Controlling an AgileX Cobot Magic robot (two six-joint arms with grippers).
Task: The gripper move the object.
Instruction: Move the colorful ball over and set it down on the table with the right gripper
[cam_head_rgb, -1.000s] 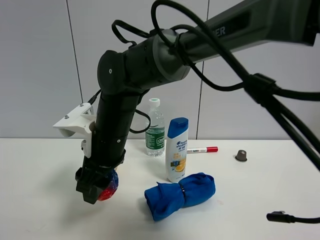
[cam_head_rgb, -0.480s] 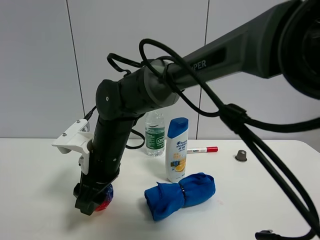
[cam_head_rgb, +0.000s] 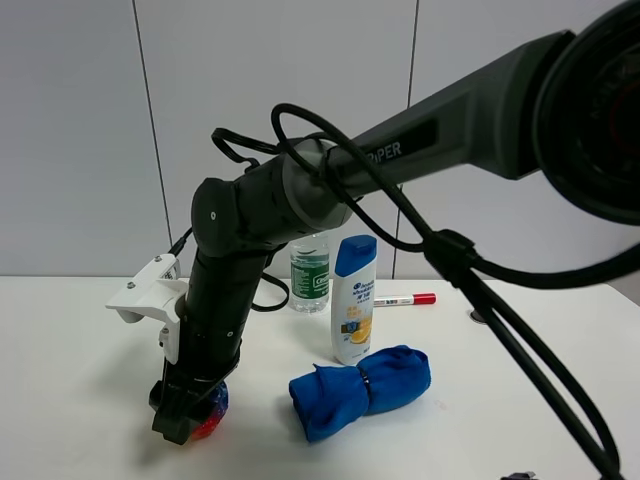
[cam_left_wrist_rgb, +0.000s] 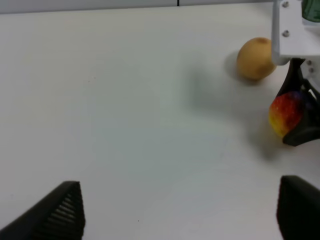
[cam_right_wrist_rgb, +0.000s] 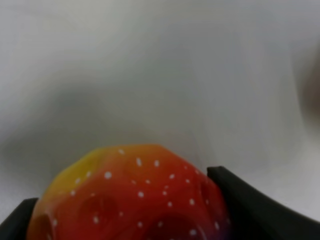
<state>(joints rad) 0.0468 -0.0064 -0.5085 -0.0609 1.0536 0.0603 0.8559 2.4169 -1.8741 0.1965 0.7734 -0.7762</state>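
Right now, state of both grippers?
Left gripper: open, empty.
Right gripper: closed on the glittery ball.

- Exterior high view: ball (cam_head_rgb: 213, 411) mostly hidden behind the right claw (cam_head_rgb: 185, 420). Only a red-and-blue sliver shows.
- Right wrist view: ball (cam_right_wrist_rgb: 132, 195) runs off the frame edge. The table (cam_right_wrist_rgb: 150, 60) behind it is out of focus.
- Left wrist view: left claw (cam_left_wrist_rgb: 177, 214) cut by the frame. Only two dark fingertips (cam_left_wrist_rgb: 57, 212) show.
- Same view: tan ball (cam_left_wrist_rgb: 254, 59) partly covered by the white block (cam_left_wrist_rgb: 295, 25).
- Water bottle (cam_head_rgb: 310, 272) partly behind the arm (cam_head_rgb: 240, 230). Label print too small to read.
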